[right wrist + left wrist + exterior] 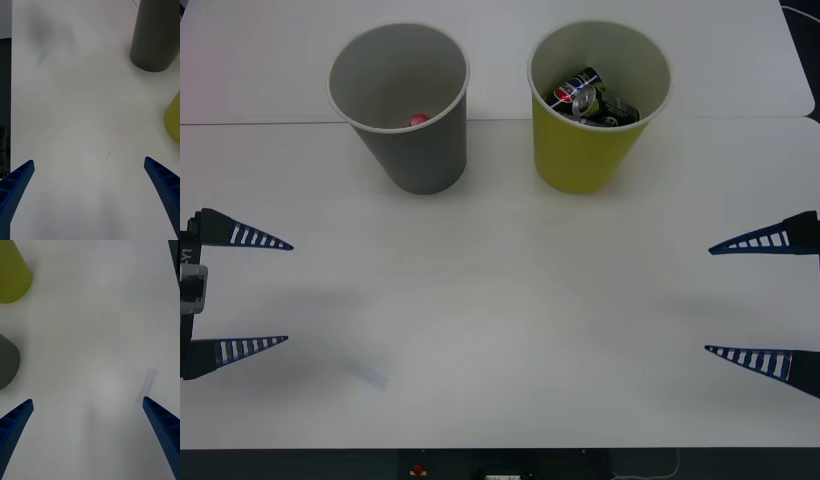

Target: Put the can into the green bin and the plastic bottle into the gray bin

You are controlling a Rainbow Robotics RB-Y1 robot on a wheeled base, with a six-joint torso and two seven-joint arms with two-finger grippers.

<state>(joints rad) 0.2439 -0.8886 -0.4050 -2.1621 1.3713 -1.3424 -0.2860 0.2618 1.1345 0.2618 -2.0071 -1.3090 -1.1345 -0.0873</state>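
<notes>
A white counter (500, 300) spreads across the scene under soft, even light, a thin seam running across its far part where two slabs meet, and a dark strip of floor (300, 465) lies along its near edge.

Two bins stand on one white table (500, 330): one gray bin (415, 140) and one green bin (580, 150). Inside the green bin lie crushed cans (590, 100); at least two can be made out, one with a blue, red and white label and one dark one, though the exact number in the heap cannot be told. Inside the gray bin one red cap (418, 120) shows at the bottom, so one bottle (418, 120) is counted there, its body hidden by the wall. Two grippers are in view, the left gripper (285, 292) and the right gripper (710, 298), each with two blue fingers spread apart, four fingers in all.
</notes>
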